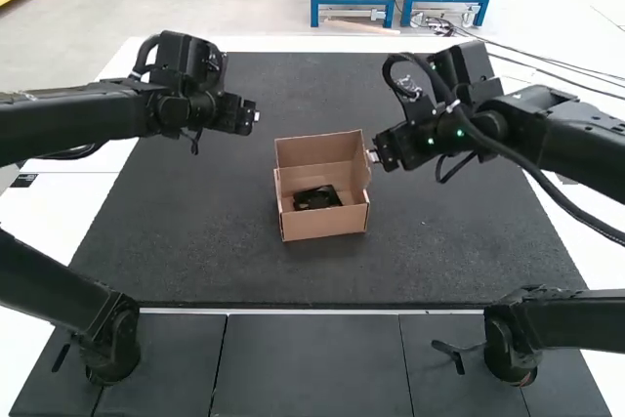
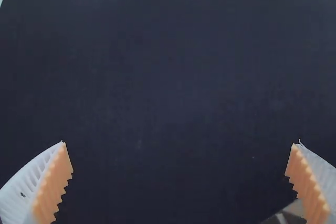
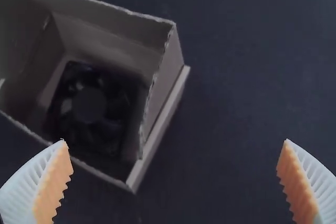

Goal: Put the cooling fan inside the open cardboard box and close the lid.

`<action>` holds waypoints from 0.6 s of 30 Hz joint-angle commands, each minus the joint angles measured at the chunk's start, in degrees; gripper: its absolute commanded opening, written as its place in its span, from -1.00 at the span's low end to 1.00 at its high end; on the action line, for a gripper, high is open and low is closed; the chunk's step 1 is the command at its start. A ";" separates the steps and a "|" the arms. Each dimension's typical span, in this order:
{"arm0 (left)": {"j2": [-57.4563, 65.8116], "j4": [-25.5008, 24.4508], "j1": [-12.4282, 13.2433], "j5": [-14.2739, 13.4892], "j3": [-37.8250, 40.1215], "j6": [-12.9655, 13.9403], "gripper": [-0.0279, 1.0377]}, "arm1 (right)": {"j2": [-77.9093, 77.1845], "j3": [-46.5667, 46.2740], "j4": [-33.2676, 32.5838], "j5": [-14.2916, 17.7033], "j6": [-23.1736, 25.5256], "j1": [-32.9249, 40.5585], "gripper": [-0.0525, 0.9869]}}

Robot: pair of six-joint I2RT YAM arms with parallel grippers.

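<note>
Left pincer (image 2: 181,144) and right pincer (image 3: 174,141) are held wide, empty. Cooling fan (image 3: 92,108) is seen lying inside cardboard box (image 1: 322,224), lid (image 1: 317,150) raised at the far side. The right pincer is stationed just right of it, nearer than the left.

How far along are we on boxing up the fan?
Done: the cooling fan lies inside the cardboard box. In hand: nothing; the left gripper and right gripper are open and empty. Remaining: the lid stands upright and needs closing.

cooling fan (image 1: 317,198) half hidden, box (image 3: 105,30) corner cropped
</note>
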 commanded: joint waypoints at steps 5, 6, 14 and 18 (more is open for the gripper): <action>3.03 0.99 -1.48 -0.62 4.84 0.71 0.86 | -1.12 5.82 -2.86 -2.19 -0.89 -0.39 0.82; 3.47 0.99 -1.92 -0.62 5.19 0.71 0.86 | -1.12 6.35 -3.47 -2.28 -0.71 -0.39 0.82; 6.10 1.17 -5.26 0.87 8.01 0.97 0.86 | -1.12 7.84 -7.25 -5.61 1.48 -0.57 0.82; 7.42 0.99 -7.02 1.31 9.06 0.97 0.86 | -1.47 7.84 -8.04 -6.58 2.36 -0.92 0.82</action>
